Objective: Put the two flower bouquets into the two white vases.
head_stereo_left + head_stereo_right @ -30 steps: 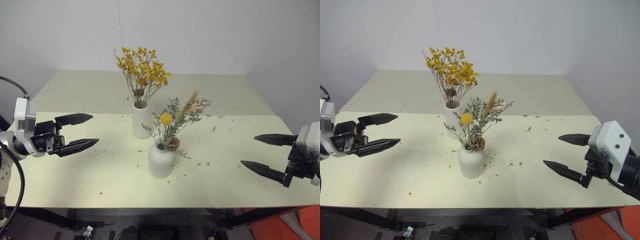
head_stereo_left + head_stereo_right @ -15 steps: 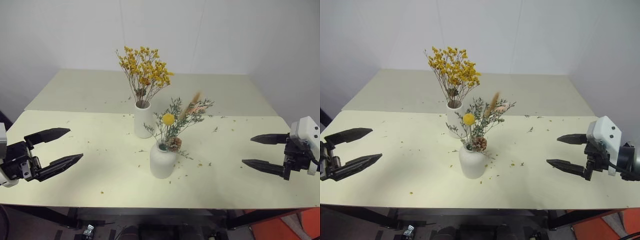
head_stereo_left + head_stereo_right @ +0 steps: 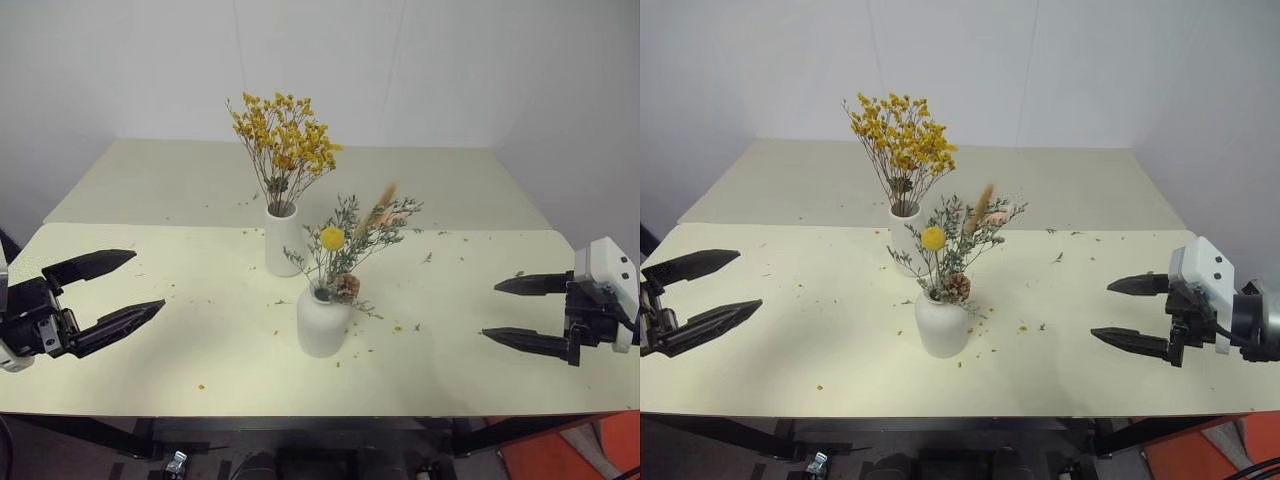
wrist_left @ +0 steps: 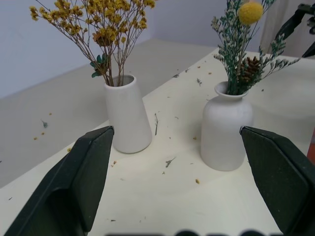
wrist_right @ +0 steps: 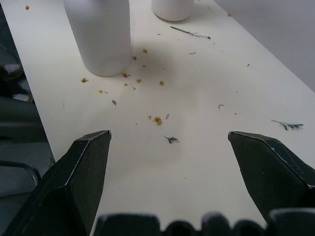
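Both arms reach in from the table's (image 3: 150, 180) sides, left gripper (image 3: 112, 290) and right gripper (image 3: 520, 312) spread wide, holding nothing. At mid-table, the yellow bouquet (image 3: 284, 142) stands in the tall tapered vase (image 3: 283, 240). Just in front, the grey-green bouquet (image 3: 348, 240) (pinecone, yellow ball) fills the rounded matte vase (image 3: 322, 322).

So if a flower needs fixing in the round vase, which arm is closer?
Neither by much. The round vase sits roughly midway between the left gripper and the right gripper, both open and empty. I'd lean right: its gripper is a little nearer the vase.
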Motion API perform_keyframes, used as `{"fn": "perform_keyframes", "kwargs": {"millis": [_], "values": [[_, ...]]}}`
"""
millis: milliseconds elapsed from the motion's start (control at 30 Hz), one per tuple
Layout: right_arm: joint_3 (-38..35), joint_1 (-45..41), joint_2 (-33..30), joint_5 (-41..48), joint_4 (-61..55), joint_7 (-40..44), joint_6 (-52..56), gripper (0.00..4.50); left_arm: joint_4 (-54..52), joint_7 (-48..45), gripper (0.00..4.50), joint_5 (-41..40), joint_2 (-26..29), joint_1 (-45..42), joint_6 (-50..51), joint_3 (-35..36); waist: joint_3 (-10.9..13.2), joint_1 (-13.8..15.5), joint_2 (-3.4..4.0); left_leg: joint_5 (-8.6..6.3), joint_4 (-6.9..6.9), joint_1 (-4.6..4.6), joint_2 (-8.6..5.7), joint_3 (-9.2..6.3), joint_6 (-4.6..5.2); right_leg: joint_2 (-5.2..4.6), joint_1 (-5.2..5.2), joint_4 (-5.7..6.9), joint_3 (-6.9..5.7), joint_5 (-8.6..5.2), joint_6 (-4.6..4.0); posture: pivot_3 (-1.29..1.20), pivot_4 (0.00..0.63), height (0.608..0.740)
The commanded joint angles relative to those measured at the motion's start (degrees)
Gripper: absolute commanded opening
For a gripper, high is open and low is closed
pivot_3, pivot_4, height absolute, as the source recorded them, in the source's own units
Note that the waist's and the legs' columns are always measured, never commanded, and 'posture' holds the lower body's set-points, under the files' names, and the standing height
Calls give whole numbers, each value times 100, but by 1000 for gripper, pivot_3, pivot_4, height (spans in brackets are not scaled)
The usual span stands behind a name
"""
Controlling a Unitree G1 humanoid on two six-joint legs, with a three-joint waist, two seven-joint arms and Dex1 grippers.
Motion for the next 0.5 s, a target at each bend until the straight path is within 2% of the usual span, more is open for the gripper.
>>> {"fn": "perform_keyframes", "kwargs": {"millis": [33,500], "values": [[-156,-121,-96,-14,45,31,-121,4500,-94,-34,4456,-70,15,99,-36,296,0,-5,0,0,-1,1,1,2,0,0,-2,0,1,0,0,0,150,740],[-48,-323,-159,-109,195,111,-206,4500,-187,279,4456,-383,-139,156,-10,476,0,-4,0,0,-4,-3,4,19,0,0,-19,9,7,0,-1,0,150,740]]}}
